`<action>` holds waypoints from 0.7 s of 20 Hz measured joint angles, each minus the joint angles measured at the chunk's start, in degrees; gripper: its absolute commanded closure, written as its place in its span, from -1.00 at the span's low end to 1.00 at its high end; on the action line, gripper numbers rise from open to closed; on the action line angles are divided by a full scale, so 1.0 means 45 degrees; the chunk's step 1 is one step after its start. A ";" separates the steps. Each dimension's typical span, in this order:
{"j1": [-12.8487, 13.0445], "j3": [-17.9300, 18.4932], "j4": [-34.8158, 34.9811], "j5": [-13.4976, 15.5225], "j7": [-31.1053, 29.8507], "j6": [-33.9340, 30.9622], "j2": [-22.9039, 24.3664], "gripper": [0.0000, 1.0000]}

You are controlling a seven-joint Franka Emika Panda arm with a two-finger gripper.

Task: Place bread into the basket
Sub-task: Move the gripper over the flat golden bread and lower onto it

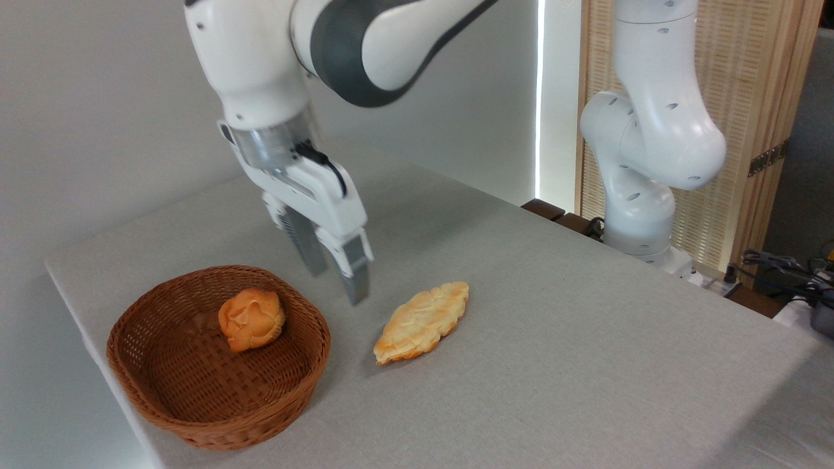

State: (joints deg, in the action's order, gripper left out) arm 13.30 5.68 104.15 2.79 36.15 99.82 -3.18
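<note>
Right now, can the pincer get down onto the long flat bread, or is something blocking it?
Probably yes. The pincer hangs empty, fingers wide apart, just left of the bread, which lies alone on bare table. The basket and its bun sit further left, apart from the bread.

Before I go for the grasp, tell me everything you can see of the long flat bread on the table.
The bread is a long, flat, leaf-shaped pastry, pale golden with browner edges, a bumpy braided top and pointed ends. It looks whole. It lies flat on the grey table, slanting from lower left to upper right, just right of the basket and clear of its rim. Nothing but the table touches it; the gripper hangs above and to its left, apart from it.
</note>
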 measured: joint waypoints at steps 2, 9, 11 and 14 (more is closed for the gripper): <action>-0.0010 0.0007 0.0788 -0.0495 0.0000 0.0024 0.0236 -1.00; -0.0650 0.0044 0.1674 -0.0811 0.0519 0.0046 0.0454 -1.00; -0.0687 0.0060 0.1799 -0.0811 0.0579 0.0053 0.0439 -1.00; -0.0689 0.0070 0.2022 -0.0811 0.0587 0.0088 0.0296 -1.00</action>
State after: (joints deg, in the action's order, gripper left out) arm 10.20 6.00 113.25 -0.86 38.79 100.22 -1.85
